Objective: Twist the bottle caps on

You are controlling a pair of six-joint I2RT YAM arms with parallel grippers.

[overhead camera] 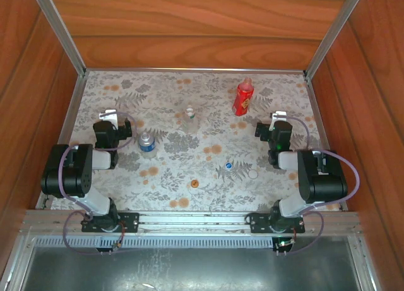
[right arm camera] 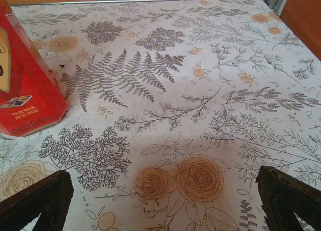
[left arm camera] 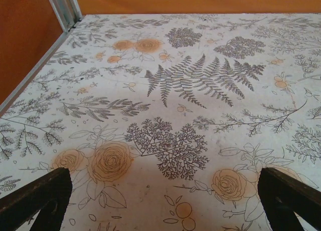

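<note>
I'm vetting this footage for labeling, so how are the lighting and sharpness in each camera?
Top external: even, soft light; the slim clear bottle is faint against the floral table. Left wrist: print sharp mid-frame, left gripper dark and soft-edged at the bottom corners. Right wrist: right gripper equally dark; red bottle cut off at the left edge.

red bottle: glossy plastic | table cover: matt, printed | walls: wood grain
</note>
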